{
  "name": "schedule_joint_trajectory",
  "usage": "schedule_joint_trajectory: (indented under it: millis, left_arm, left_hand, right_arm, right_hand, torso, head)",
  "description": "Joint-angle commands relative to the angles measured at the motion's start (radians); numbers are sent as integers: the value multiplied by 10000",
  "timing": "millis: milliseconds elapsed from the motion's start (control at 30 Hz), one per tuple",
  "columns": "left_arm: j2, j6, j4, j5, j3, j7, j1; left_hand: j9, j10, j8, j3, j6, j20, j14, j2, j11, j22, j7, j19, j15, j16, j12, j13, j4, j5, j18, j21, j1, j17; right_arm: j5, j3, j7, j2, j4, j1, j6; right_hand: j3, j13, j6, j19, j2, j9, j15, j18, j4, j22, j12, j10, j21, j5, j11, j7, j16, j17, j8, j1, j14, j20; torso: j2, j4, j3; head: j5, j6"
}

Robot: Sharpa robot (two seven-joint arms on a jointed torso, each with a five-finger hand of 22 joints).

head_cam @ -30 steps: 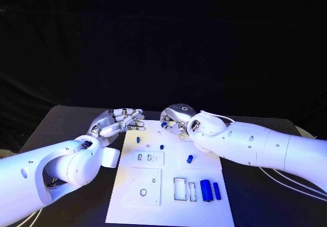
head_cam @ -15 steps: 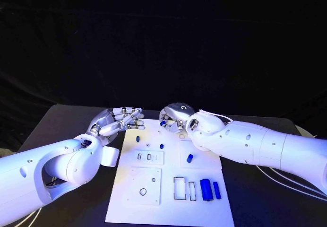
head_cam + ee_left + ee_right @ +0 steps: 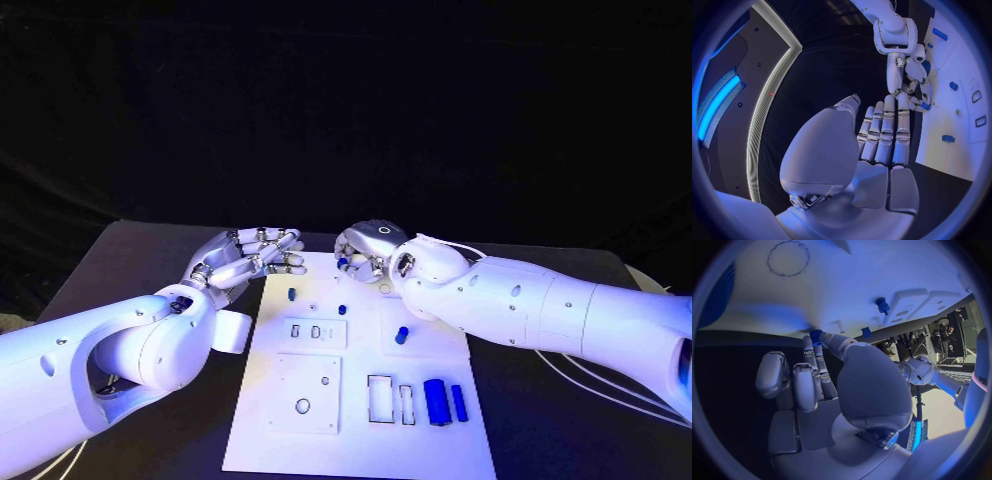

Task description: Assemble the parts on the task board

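The white task board (image 3: 361,420) lies in the middle of the black table. My right hand (image 3: 369,254) hovers over the board's far edge and pinches a small blue toothed part (image 3: 816,335) between thumb and a finger; the part also shows in the head view (image 3: 343,262). My left hand (image 3: 245,256) is at the board's far left corner, fingers stretched out and holding nothing. In the left wrist view the left hand (image 3: 879,145) points toward the right hand (image 3: 907,75). Small blue pegs (image 3: 291,295) (image 3: 342,310) (image 3: 402,335) are on the board.
Two larger blue cylinders (image 3: 436,402) (image 3: 459,402) lie at the board's near right, beside rectangular slots (image 3: 381,398). A round toothed recess (image 3: 788,258) shows in the board on the near side of the right hand. White cables (image 3: 606,385) run along the table's right side.
My right hand has shifted slightly left and away from me with the blue part still pinched. The left hand has barely moved.
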Motion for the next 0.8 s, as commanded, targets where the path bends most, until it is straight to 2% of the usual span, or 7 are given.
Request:
schedule_joint_trajectory:
  millis: [33, 167, 233, 300, 400, 600, 800]
  left_arm:
    - [22, 204, 4, 23, 9, 43, 30]
    - [20, 207, -5, 23, 9, 42, 30]
    - [20, 208, -9, 23, 9, 42, 30]
    - [19, 210, -13, 23, 9, 42, 30]
    - [14, 204, -27, 23, 9, 38, 31]
    - [-29, 175, -73, 23, 8, 35, 31]
    - [-76, 150, -123, 23, 8, 27, 32]
  left_hand:
    - [-16, 13, -52, 53, -38, -4, 18, -4, 73, 18, 107, 88, 20, 48, -39, -6, -14, -43, 130, 74, -101, 22]
    - [-16, 13, -52, 53, -38, -4, 18, -4, 73, 18, 107, 88, 20, 48, -39, -6, -14, -43, 130, 74, -101, 22]
    - [-16, 13, -52, 53, -38, -4, 18, -4, 73, 18, 107, 88, 20, 48, -39, -6, -14, -43, 130, 74, -101, 22]
    - [-16, 14, -53, 58, -40, -6, 15, -5, 73, 21, 106, 86, 20, 49, -42, -6, -17, -43, 129, 79, -101, 26]
    - [-16, 14, -53, 58, -40, -6, 15, -5, 73, 21, 106, 86, 20, 49, -42, -6, -17, -43, 129, 79, -101, 26]
    - [-16, 13, -54, 64, -42, -8, 12, -6, 73, 23, 106, 85, 20, 51, -45, -6, -20, -43, 129, 85, -99, 30]
    - [-16, 13, -54, 64, -42, -8, 12, -6, 73, 23, 106, 85, 20, 51, -45, -6, -20, -43, 129, 85, -99, 30]
  right_arm:
    - [-86, 1, -112, 48, -84, -19, 257]
    - [-88, 0, -120, 55, -102, -38, 220]
    - [-113, -1, -173, 28, -48, -43, 100]
    - [-183, 0, -267, -32, 64, -52, -33]
    - [-239, 2, -391, -160, 269, -59, -212]
    - [-197, 74, -627, -699, 960, -38, -454]
    - [326, 201, -754, -1559, 1876, 162, -424]
  right_hand:
    - [85, -86, -118, -4, -34, 13, 76, -92, -9, -9, -49, -188, -30, -39, 71, 18, 58, -4, -76, -104, 440, 77]
    - [148, -169, -323, -76, -109, 30, 164, -74, 2, -63, -61, -492, -80, -53, 172, 119, 58, -42, -185, -181, 421, 153]
    - [167, -302, -611, -189, -243, 7, 291, -49, 25, -191, -70, -1022, -184, -79, 305, 279, -47, -285, -347, -289, 345, 241]
    - [136, -349, -681, -382, -358, 17, 336, 12, 23, -452, -53, -1170, -380, -93, 377, 319, -93, -397, -388, -359, 308, 304]
    - [101, -356, -671, -362, -434, 33, 346, 10, 30, -404, -25, -1165, -357, -63, 378, 313, -72, -366, -390, -416, 314, 331]
    - [-94, -380, -656, -413, -658, 66, 364, 36, 119, -443, 0, -1203, -417, 160, 391, 326, -94, -466, -435, -657, 283, 380]
    - [-288, -395, -672, -481, -752, 74, 380, 58, 211, -526, 6, -1262, -502, 270, 407, 344, -158, -632, -493, -803, 237, 402]
  torso:
    - [8, 17, 1]
    - [9, 17, -3]
    - [8, 11, 1]
    - [12, 1, 2]
    - [16, -4, 13]
    - [8, -29, 19]
    - [2, -79, 25]
  head:
    - [9, -6]
    - [25, -19]
    - [33, -21]
    - [43, -15]
    - [67, -15]
    - [103, 11]
    - [96, 87]
